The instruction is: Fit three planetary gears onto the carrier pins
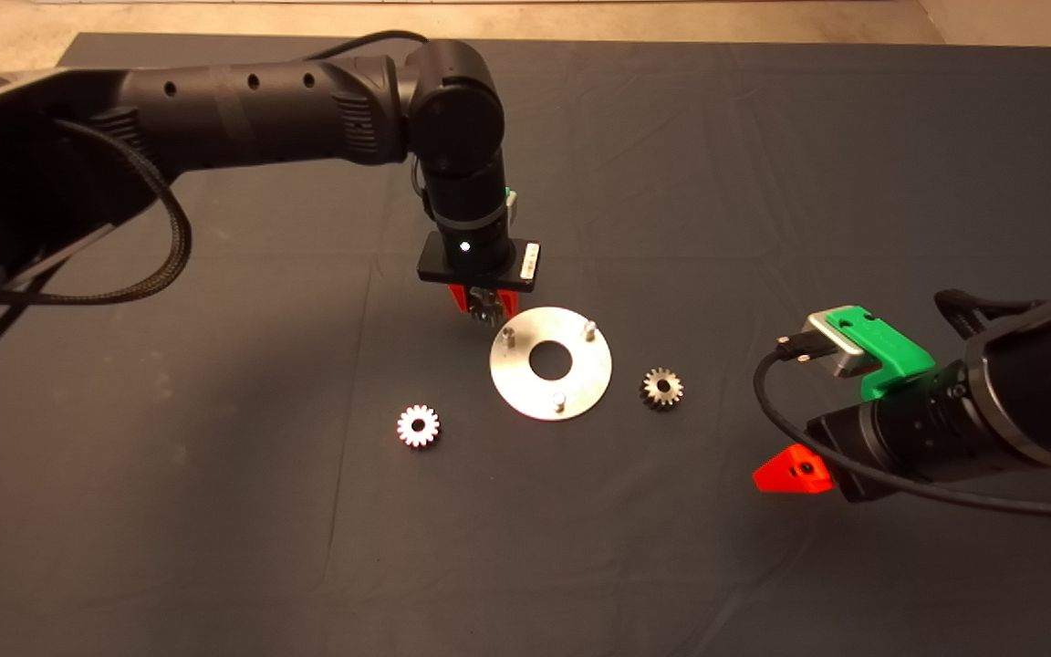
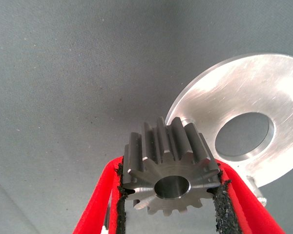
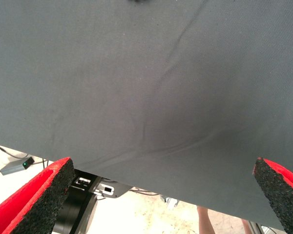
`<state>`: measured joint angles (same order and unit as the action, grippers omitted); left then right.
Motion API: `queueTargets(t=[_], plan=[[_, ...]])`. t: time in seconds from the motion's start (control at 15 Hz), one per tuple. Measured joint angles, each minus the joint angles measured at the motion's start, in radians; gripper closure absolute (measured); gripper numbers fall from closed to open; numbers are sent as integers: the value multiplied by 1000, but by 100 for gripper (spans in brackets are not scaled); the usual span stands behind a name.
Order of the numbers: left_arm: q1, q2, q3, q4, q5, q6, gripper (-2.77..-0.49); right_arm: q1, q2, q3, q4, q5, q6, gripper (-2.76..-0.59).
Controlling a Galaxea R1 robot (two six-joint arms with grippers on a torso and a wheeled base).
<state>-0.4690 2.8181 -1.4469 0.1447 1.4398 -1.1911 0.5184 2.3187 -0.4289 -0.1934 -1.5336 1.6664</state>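
My left gripper (image 1: 486, 308) hangs just above the upper-left edge of the silver disc (image 1: 525, 383), shut on a planetary gear (image 2: 171, 171) held between its black pads (image 2: 121, 195). The disc (image 2: 263, 87) carries three bare carrier pins: one near the gripper (image 1: 508, 335), one at the far right (image 1: 589, 328), one at the front (image 1: 558, 399). A second gear (image 1: 418, 426) lies on the mat left of the disc, and a third (image 1: 661, 389) lies to its right. My right gripper (image 3: 161, 200) waits open at the mat's right side, its red fingertip (image 1: 790, 471) showing in the head view.
The dark mat (image 1: 215, 511) covers the table, with bare floor beyond its far edge. The right wrist view shows the mat's edge (image 3: 136, 187), a cable and a small box on the floor, and a person's legs (image 3: 205, 219).
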Motion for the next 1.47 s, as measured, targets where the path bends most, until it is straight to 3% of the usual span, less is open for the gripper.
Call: queueTargets(t=[0.6,1.47], plan=[[0,11,-2,-27,0,1,-93,0,0,0,0,0,0,-275],[1,16,20,-29,0,0,-93,0,0,0,0,0,0,-275]])
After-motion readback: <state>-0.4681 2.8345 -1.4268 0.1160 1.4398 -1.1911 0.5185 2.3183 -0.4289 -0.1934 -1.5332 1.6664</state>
